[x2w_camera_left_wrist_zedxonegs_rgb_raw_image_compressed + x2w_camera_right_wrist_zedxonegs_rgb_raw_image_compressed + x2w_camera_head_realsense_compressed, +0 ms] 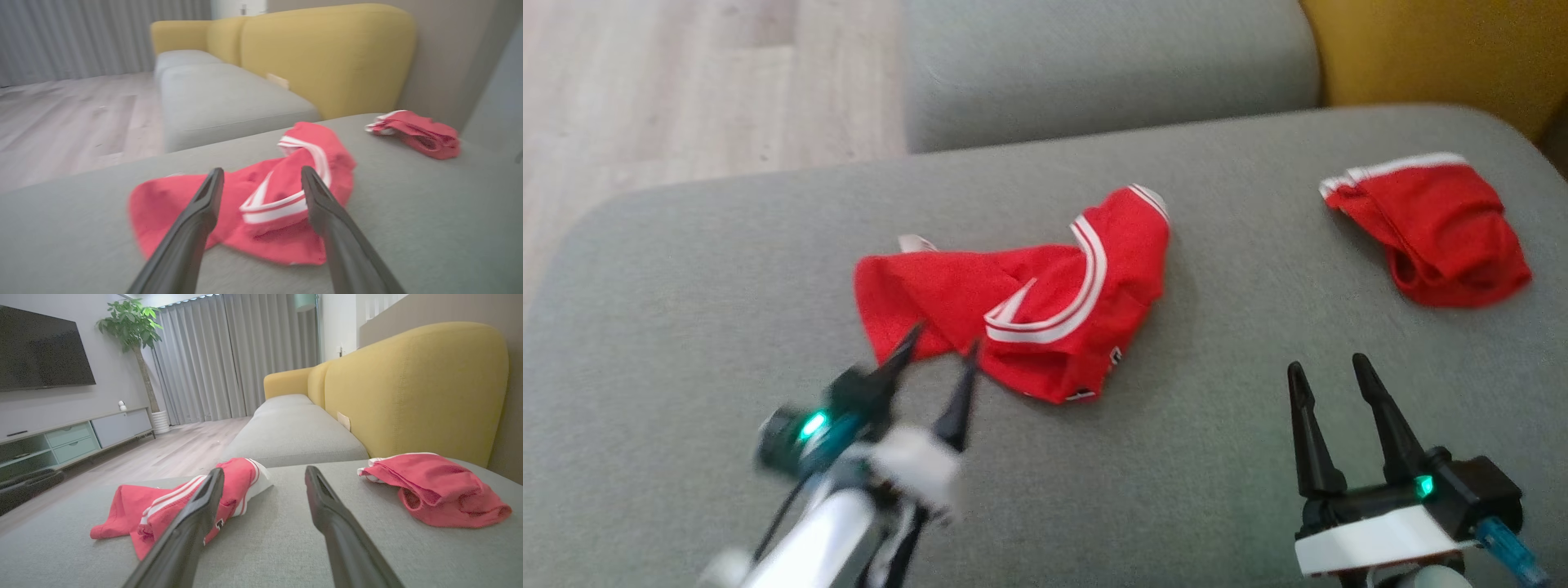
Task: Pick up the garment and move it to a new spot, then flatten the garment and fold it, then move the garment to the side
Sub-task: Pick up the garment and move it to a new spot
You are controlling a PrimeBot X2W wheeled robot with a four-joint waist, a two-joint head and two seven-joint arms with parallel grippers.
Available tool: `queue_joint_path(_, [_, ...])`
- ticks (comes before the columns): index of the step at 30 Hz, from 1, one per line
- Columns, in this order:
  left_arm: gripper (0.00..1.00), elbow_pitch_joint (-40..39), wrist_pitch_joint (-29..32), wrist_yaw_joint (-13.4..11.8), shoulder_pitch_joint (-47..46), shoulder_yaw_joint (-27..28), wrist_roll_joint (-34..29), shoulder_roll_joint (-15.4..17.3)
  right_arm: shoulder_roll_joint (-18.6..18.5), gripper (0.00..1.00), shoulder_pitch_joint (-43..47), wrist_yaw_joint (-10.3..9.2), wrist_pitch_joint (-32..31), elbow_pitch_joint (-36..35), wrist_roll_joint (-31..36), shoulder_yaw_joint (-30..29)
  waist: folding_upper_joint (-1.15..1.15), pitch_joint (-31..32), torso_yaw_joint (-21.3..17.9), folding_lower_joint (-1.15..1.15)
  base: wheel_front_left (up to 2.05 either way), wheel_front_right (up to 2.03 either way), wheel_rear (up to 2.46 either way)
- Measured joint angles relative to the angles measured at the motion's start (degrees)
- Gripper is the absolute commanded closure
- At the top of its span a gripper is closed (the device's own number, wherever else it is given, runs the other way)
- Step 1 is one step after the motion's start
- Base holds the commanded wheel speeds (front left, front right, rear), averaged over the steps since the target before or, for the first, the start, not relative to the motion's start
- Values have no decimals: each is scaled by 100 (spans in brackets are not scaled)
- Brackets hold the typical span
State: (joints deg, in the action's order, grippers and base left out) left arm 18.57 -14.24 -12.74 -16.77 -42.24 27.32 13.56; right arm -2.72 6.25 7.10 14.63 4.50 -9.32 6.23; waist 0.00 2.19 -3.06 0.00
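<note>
Our left tool spread at the crumpled red white-trimmed garment on a grey fabric cushion, our right tool spread, a bunched red garment well apart.

A soft grey sofa seat
A crumpled red garment lies in its middle. A second red garment lies well apart, near the right edge.

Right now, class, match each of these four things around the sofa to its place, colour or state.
1 red jersey
2 smaller red garment
3 sofa backrest
4 right fingers

a yellow
b open, over bare grey cushion
c on the cushion's far right
d centre, at the left fingers

Pairs: 1-d, 2-c, 3-a, 4-b
</note>
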Motion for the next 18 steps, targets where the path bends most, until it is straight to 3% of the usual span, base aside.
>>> queue_joint_path(4, [0, -744, -3, -391, 984, 672, -193, 278, 1, 0, 66, 1, 0, -2, 0, -32, 0, 168, 202, 0, 0, 0, 0])
queue_joint_path(7, [0, -1294, -4, -434, 1672, 1172, -347, 296, 2, 0, 149, 1, 0, -15, -1, -82, 0, 243, 309, 0, 0, 0, 0])
queue_joint_path(13, [0, -1994, -4, -54, 2503, 1761, -725, 198, 5, 0, 339, 1, 0, -42, -26, -163, 0, 345, 463, 0, 0, 0, 0])
queue_joint_path(18, [0, -2104, -4, 307, 2952, 2152, -1038, -33, 9, 0, 498, 0, 0, -65, -29, -270, 0, 415, 648, 0, 0, 0, 0])
